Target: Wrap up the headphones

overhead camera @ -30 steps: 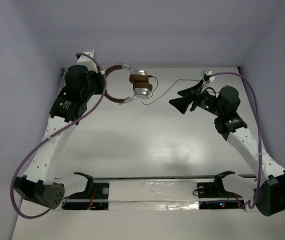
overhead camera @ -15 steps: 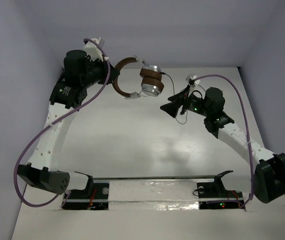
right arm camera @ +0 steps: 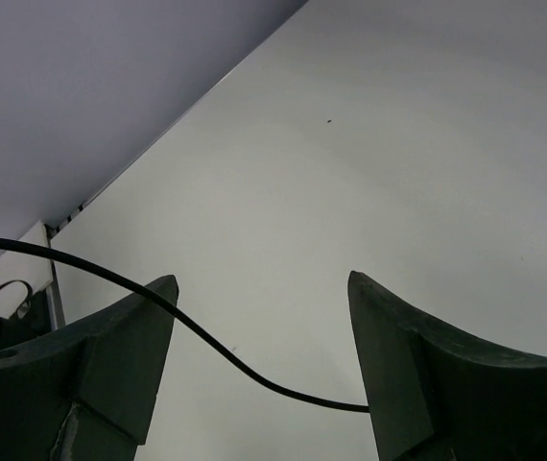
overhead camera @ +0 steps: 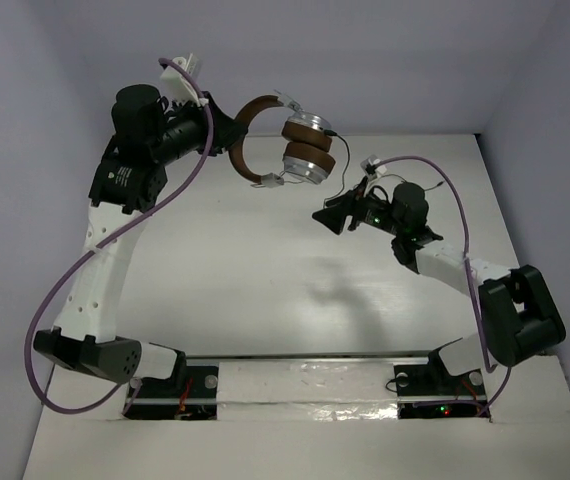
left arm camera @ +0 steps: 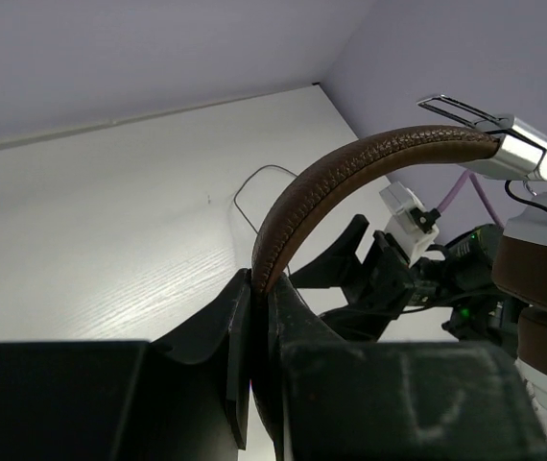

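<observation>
The headphones [overhead camera: 303,148] hang in the air at the back of the table, held by their brown headband [left arm camera: 350,182]. My left gripper [overhead camera: 227,136] is shut on that headband, which rises out from between the jaws in the left wrist view, gripper [left arm camera: 259,288]. The silver earcups with brown pads [left arm camera: 540,274] dangle at the right. The thin black cord [overhead camera: 348,180] drops from the earcups toward my right gripper [overhead camera: 327,217]. In the right wrist view the right gripper [right arm camera: 262,288] is open, and the cord [right arm camera: 245,367] crosses the gap between its fingers.
Thick purple cables [overhead camera: 65,290] loop along both arms. The white table [overhead camera: 265,290] is walled at the back and sides. The arm bases and a mounting bar [overhead camera: 305,375] sit along the near edge.
My left arm has lifted the headphones further up and to the right. My right arm has swung left under them, and the cord now lies between its slightly narrowed fingers.
</observation>
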{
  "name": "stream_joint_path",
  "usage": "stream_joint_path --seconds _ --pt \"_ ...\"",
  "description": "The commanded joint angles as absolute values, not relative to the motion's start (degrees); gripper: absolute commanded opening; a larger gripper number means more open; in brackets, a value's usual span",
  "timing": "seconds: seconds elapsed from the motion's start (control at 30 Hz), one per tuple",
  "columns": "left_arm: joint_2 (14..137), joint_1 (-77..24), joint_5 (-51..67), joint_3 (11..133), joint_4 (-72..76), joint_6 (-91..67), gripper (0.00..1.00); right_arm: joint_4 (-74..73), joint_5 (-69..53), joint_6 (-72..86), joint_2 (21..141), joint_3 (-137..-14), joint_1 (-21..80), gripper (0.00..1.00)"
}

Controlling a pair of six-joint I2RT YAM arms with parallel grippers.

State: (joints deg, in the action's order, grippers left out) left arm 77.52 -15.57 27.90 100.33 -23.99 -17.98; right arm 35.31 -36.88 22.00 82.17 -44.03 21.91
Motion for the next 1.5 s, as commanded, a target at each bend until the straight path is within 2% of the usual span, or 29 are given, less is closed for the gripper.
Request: stream_joint_path --seconds 0.0,0.3,0.57,0.83,0.93,1.0,1.03,1.07,1.17,1.2,1.33,1.4,1.47 --pt "77.1 -14.9 32.0 103.1 -19.0 -21.4 0.00 42.8 -35.9 22.2 83.1 -45.6 22.9 0.77" --pt "78.7 -11.3 37.6 104.6 -15.7 -25.8 0.00 46.4 -33.1 22.1 87.1 -43.3 22.9 0.69" --pt "79.0 -9.1 40.1 107.8 -15.9 -27.2 0.00 45.9 -30.3 20.7 88.2 -43.9 22.9 0.81" --pt "77.9 -5.9 42.5 109.1 -12.6 -31.2 0.00 43.2 -28.2 17.8 89.6 -45.2 22.9 0.80" --pt "79.1 -5.4 42.5 112.3 -14.6 -30.8 0.00 42.7 -29.9 17.6 91.2 -46.1 22.9 0.74" --pt "78.9 -5.4 42.3 112.2 -14.7 -31.0 0.00 43.7 -30.4 18.5 92.5 -46.1 22.9 0.61" --pt "78.8 -5.4 42.1 111.5 -14.5 -31.2 0.00 44.0 -30.3 19.0 93.0 -46.3 22.9 0.50" --pt "78.5 -5.4 42.1 110.5 -12.9 -31.5 0.00 43.9 -30.1 19.7 93.2 -46.4 22.9 0.30" --pt "76.9 -5.4 41.1 102.5 -9.2 -34.4 0.00 42.4 -29.7 21.0 93.5 -47.6 23.6 0.07" --pt "76.3 -5.4 40.3 100.0 -6.5 -35.1 0.00 39.1 -26.2 20.8 93.2 -48.2 24.4 0.02" --pt "75.1 -5.4 36.4 83.1 4.9 -43.4 0.00 27.9 -14.8 20.7 91.2 -52.3 31.4 0.00" --pt "75.3 -5.4 34.5 76.9 12.0 -49.8 0.00 20.5 -8.6 21.9 91.8 -55.1 33.7 0.00" --pt "76.4 -5.4 31.1 75.1 12.7 -51.1 0.00 15.8 -5.5 22.8 92.0 -56.2 34.4 0.00"
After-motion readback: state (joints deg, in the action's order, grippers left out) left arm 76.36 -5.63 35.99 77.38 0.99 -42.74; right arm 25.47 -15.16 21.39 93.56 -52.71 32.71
